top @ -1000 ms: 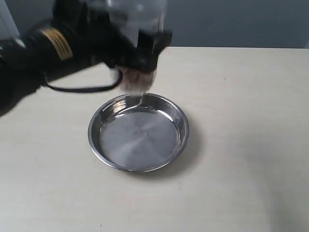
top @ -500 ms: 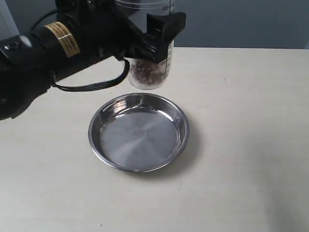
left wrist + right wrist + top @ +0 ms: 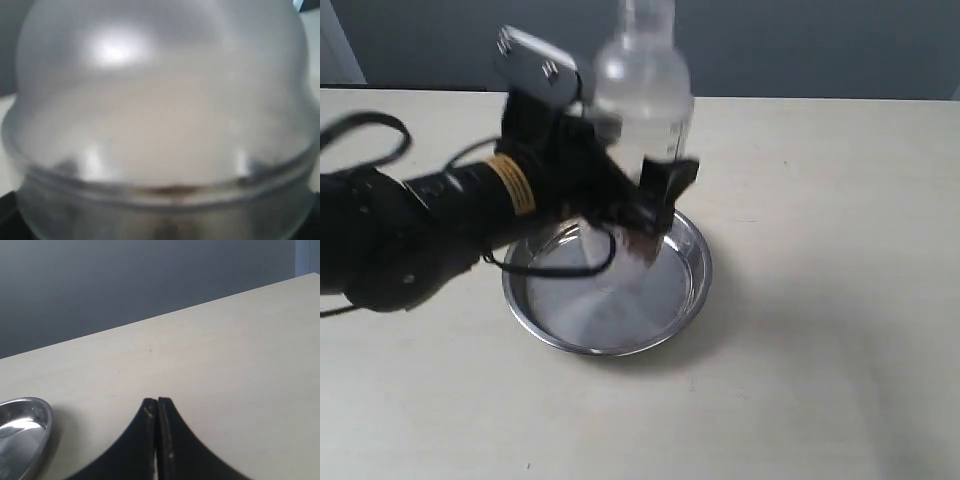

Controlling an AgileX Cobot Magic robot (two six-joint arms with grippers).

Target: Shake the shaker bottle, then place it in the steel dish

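The shaker bottle stands upright over the steel dish, its cap at the top edge of the exterior view and its brown grains low inside. My left gripper is shut on the bottle's lower body, its black arm reaching in from the left. The left wrist view is filled by the bottle's frosted dome, with the black fingertips showing at the bottom corners. I cannot tell whether the bottle's base touches the dish. My right gripper is shut with nothing in it, off to the side of the dish.
A pale beige table carries the dish. A dark grey wall runs behind the table's far edge. A black cable loops off the left arm.
The left arm has swung down and forward with the bottle, from above the dish's far rim to low over the dish. The bottle appears blurred by motion.
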